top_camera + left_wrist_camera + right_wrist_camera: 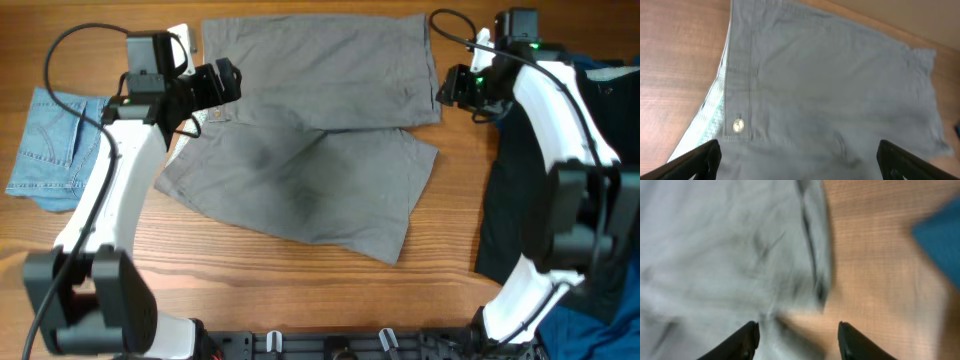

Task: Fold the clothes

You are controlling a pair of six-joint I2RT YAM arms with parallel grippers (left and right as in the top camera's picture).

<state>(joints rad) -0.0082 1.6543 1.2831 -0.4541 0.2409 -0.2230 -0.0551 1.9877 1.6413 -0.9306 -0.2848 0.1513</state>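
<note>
The grey shorts lie spread on the wooden table, one leg along the far edge, the other angled toward the front right. My left gripper is open and empty above the waistband at the shorts' left end; the left wrist view shows the waistband with a metal button between the open jaws. My right gripper is open and empty at the hem of the far leg; the right wrist view shows the jaws over that hem corner.
A folded light-blue denim piece lies at the left edge. A large black garment covers the right side, with blue fabric beside it. Bare wood runs along the front.
</note>
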